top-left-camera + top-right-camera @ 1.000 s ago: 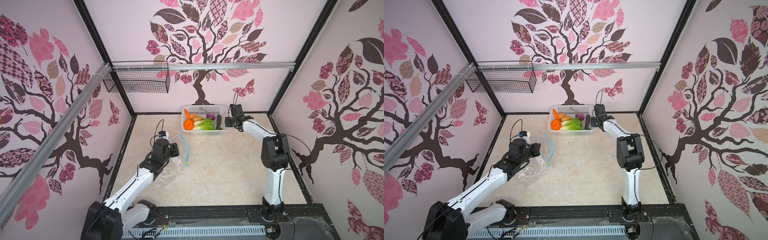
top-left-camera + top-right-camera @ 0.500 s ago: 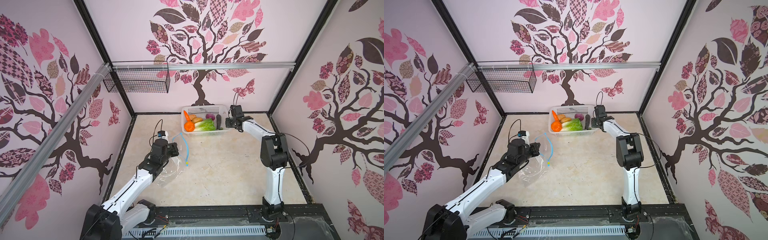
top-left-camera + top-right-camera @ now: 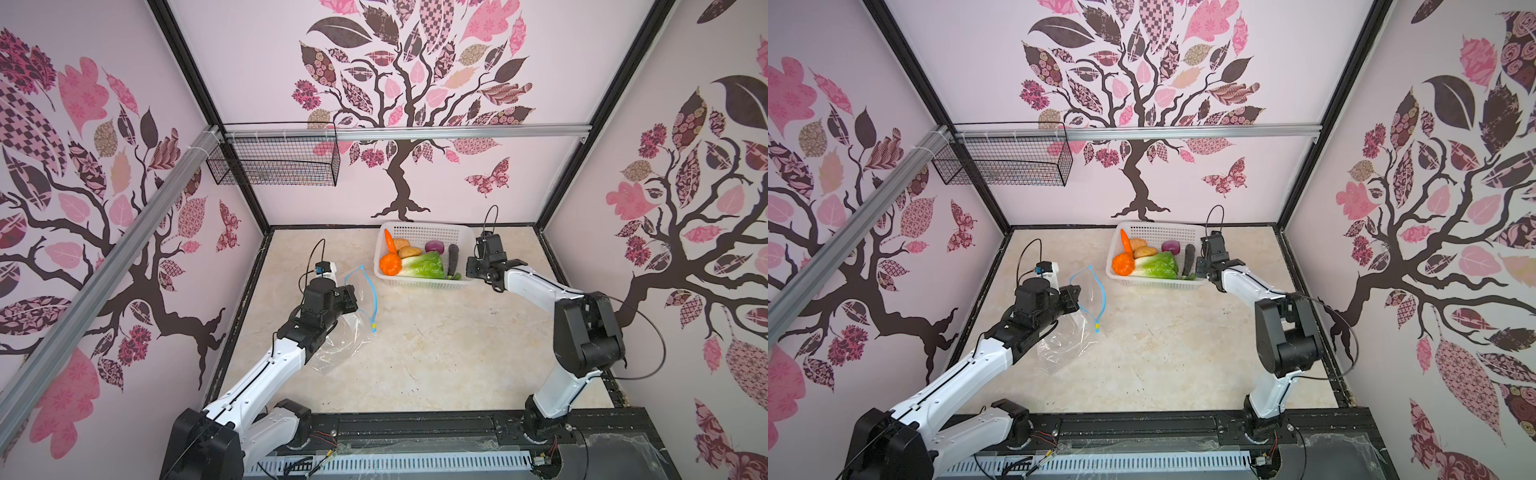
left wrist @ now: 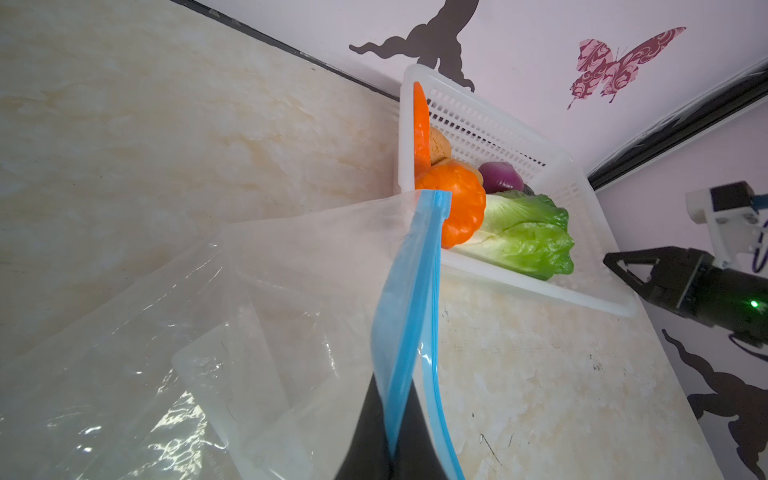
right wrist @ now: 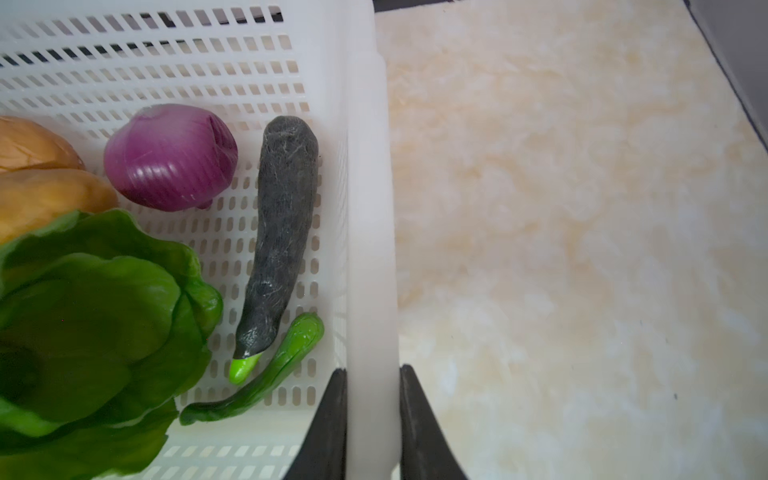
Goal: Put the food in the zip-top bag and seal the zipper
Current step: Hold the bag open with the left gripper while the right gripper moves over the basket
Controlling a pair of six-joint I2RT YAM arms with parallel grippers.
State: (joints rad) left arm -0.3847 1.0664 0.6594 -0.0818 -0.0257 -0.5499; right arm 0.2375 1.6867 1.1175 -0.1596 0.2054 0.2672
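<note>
Nothing bagged yet: left gripper pinches the unsealed zipper of the bag, right gripper clamps the basket wall, all food inside it by the tabletop's far edge.

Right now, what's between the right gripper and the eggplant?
Right wrist view: the right gripper clamps the white basket by its wall with its fingers. Between the inner one and the eggplant lies a small curved green pepper.

walls: pale pink, dark tree and butterfly decals | counter: beige marbled | wire basket: black, hanging from metal rail | corner posts: black
</note>
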